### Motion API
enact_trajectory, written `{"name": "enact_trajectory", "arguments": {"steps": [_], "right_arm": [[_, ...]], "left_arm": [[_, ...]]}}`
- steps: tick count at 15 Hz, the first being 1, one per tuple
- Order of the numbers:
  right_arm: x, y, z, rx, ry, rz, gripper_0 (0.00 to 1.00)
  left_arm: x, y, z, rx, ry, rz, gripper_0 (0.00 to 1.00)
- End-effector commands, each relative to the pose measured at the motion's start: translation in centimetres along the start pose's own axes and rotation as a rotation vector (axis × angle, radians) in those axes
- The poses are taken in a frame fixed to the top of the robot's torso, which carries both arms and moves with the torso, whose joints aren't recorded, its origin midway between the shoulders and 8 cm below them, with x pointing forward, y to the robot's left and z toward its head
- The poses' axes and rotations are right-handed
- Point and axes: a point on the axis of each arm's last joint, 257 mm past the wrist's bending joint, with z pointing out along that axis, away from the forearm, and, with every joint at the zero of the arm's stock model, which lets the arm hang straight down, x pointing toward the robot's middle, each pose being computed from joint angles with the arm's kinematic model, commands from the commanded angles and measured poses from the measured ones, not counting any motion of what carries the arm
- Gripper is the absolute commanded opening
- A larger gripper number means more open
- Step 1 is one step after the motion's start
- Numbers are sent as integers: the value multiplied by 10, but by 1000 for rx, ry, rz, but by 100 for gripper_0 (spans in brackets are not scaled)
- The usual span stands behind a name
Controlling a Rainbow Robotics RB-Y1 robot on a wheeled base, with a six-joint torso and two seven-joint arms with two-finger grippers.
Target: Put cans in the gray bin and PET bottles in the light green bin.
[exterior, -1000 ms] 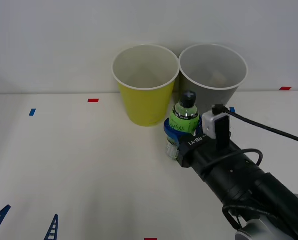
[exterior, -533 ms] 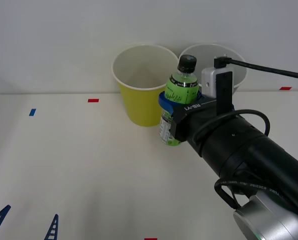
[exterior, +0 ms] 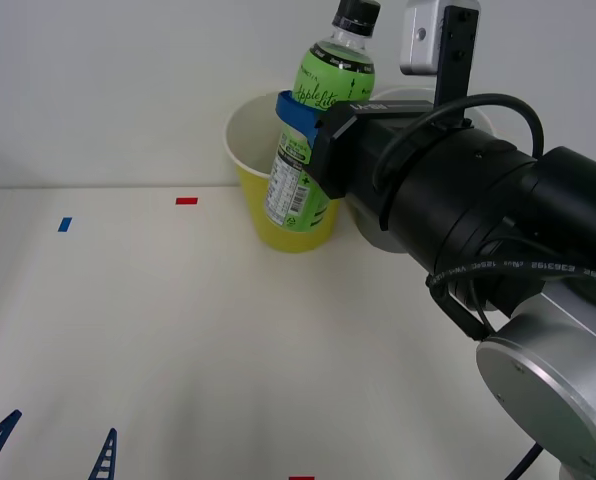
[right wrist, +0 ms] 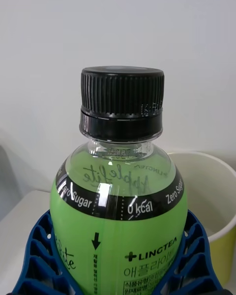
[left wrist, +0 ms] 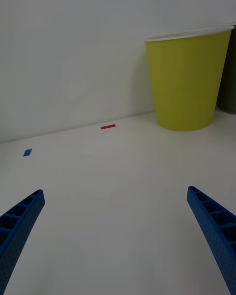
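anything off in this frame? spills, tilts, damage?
Nothing stands out. The right hand grips the bottle around its middle, capped and slightly tilted, raised in front of the green bin. That bin and the gray bin stand upright on the table. The left hand hangs open above the table.

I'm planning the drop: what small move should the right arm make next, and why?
Probably carry the bottle a bit further over the light green bin before opening. The right gripper holds it upright, lifted, in front of the bin's mouth. The left gripper waits open, low over the table.
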Motion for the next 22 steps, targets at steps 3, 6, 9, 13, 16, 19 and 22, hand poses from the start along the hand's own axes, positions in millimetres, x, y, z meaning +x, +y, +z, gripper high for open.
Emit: {"name": "enact_trajectory", "arguments": {"steps": [3,6,9,13,16,19,22], "right_arm": [[-27,9,30,-53,-16,46,0],[-36,1,50,-56,-12,-21,0],[-44,1,73,-71,-47,-74,0],[-60,-16,107,-59,-106,-118,0],[-71,-29,129,-55,-138,-100,0],[-77,-45,138,-31,-163,-107,0],[-70,-54,157,-17,-166,-115,0]], "left_arm": [[0,0,0,0,0,0,100],[0,0,0,0,0,0,100],[0,0,0,0,0,0,100],[0,0,0,0,0,0,100],[0,0,0,0,0,0,100],[0,0,0,0,0,0,100],[0,0,0,0,0,0,100]]}}
